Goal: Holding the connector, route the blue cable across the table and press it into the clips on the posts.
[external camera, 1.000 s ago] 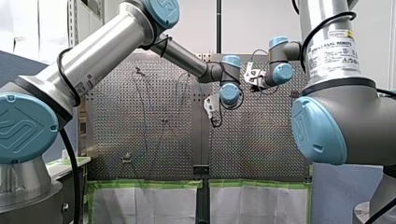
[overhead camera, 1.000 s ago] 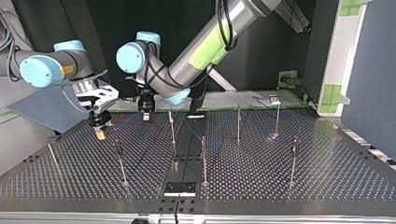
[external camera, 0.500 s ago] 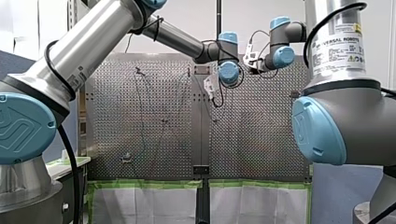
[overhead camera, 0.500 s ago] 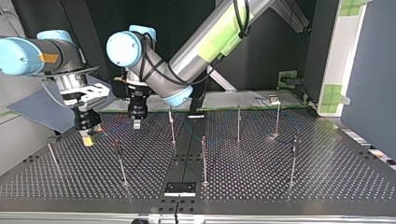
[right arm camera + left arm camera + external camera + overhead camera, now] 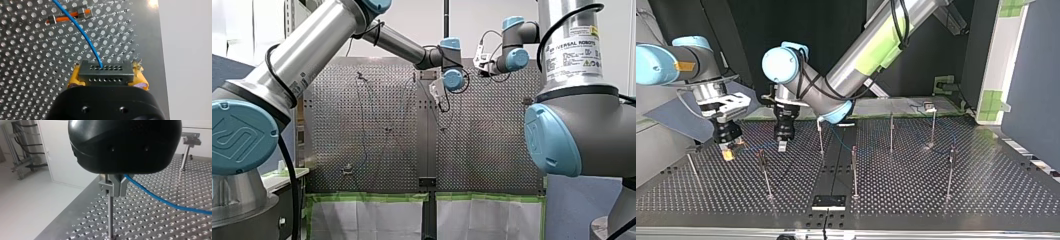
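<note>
My right gripper [image 5: 106,80] is clamped on the connector [image 5: 105,72], a dark rectangular block seated between the yellow pads [image 5: 75,78]. The connector's long axis runs crosswise, from one pad to the other, and its face with two rows of small holes points ahead of the gripper, out over the perforated table [image 5: 30,62]. The blue cable [image 5: 82,32] leaves the far row of holes and runs ahead of the gripper in a shallow curve. It crosses over a short orange piece with metal ends [image 5: 67,15], a clip on top of a post further ahead. In the top view this gripper hangs tip-down well above the table. My left gripper [image 5: 113,188] also points down at the table. Its metal fingers [image 5: 121,187] are drawn together and closed on the cable, which comes out at one side of them and trails away low over the table, well clear of the fingertips. A thin upright post [image 5: 110,217] stands beyond these fingers, its clip showing beside them; whether it touches them cannot be determined.
</note>
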Motion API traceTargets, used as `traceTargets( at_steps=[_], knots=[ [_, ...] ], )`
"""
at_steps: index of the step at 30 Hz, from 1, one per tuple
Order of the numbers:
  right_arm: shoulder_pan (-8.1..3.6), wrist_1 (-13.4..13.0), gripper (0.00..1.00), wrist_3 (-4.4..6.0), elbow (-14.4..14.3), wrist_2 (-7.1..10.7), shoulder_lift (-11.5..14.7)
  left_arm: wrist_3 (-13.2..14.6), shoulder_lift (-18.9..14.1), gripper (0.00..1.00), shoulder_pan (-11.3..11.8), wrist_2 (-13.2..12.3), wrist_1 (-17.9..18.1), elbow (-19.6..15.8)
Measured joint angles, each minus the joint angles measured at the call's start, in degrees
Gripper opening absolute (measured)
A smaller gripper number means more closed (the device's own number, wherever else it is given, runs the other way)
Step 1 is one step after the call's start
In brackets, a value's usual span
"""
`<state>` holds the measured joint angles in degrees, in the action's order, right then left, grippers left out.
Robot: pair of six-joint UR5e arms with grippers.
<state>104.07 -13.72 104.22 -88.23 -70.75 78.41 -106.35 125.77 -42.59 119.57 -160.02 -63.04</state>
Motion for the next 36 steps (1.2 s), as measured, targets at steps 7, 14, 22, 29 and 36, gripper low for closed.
traceTargets(
  at_steps=[7, 14, 22, 29, 36],
  knots=[
    [-0.06, 0.43, 0.0, 0.1, 1.3, 0.39, -0.3, -0.05, 0.5, 0.0, 1.83, -2.05, 1.01, 1.62],
    [-0.38, 0.73, 0.0, 0.52, 2.45, 0.42, -0.59, 0.03, 3.59, 0.0, 2.53, -5.47, -0.46, 4.69],
    [-1.03, 0.52, 0.0, 0.77, 2.64, 0.43, -2.14, 0.05, 7.59, 0.0, 2.7, -6.54, 0.53, 8.54],
    [-1.68, 0.04, 0.0, 0.75, 3.04, 0.58, -3.57, 0.01, 8.45, 0.0, 3.78, -6.39, 1.44, 9.16],
    [-2.14, -0.09, 0.0, 0.61, 3.17, 0.97, -4.09, 0.07, 8.44, 0.23, 3.93, -6.5, 0.79, 9.13]
  ],
)
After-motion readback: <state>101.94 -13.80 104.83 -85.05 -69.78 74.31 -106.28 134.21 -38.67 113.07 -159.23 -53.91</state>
